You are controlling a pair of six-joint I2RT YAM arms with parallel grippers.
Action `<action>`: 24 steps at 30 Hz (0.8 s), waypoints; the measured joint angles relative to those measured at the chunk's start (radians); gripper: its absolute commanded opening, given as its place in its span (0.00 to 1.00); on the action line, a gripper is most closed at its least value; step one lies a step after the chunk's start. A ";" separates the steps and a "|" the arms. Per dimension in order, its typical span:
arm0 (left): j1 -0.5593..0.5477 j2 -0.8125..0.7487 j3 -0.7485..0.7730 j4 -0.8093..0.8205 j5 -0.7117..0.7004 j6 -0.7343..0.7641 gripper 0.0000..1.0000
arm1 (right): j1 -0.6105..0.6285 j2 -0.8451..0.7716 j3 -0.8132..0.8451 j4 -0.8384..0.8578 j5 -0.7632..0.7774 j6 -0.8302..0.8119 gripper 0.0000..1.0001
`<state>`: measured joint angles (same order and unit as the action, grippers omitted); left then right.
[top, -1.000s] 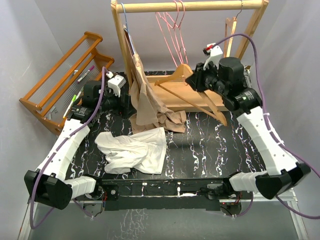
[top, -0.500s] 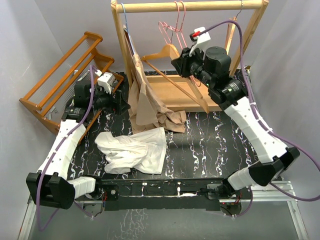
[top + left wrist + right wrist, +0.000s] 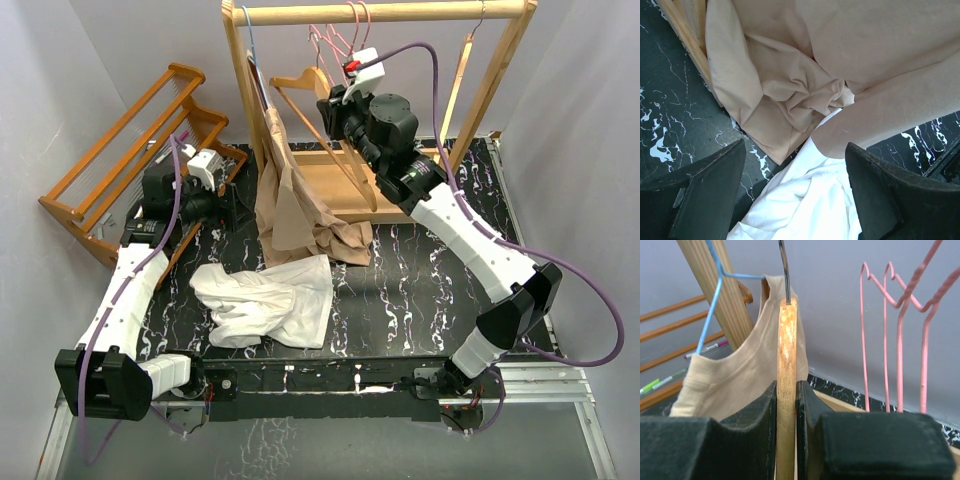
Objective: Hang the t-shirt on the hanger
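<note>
The white t-shirt [image 3: 265, 300] lies crumpled on the black marbled table, in front of the left arm; it also shows low in the left wrist view [image 3: 810, 205]. My left gripper [image 3: 222, 203] hangs open above it [image 3: 795, 150], holding nothing. Thin pink wire hangers [image 3: 335, 45] hang on the wooden rail [image 3: 400, 12]. My right gripper [image 3: 335, 110] is raised beside them, shut on a light-wood hanger [image 3: 340, 160]. In the right wrist view the wood bar [image 3: 786, 350] is clamped between both pads [image 3: 786, 390], with the pink hangers [image 3: 900, 350] to its right.
A beige-tan garment [image 3: 295, 210] hangs from a blue wire hanger [image 3: 715, 270] on the rack's left post and pools on the table, overlapping the t-shirt's edge [image 3: 840, 45]. An orange wooden rack [image 3: 130, 150] with pens leans at the far left.
The right arm has swung left and up with the wood hanger, from the rack's right side to beside the pink hangers. The left arm has drawn back a little to the left.
</note>
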<state>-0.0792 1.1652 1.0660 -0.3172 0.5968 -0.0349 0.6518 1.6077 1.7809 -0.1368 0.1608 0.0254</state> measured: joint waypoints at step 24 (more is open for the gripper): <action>0.026 0.000 -0.021 0.027 0.047 -0.002 0.79 | 0.002 0.344 0.391 0.130 0.102 -0.131 0.08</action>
<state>-0.0532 1.1648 1.0447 -0.2905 0.6437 -0.0372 0.6540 1.9518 2.1723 -0.0067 0.2630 -0.1059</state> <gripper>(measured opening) 0.790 0.169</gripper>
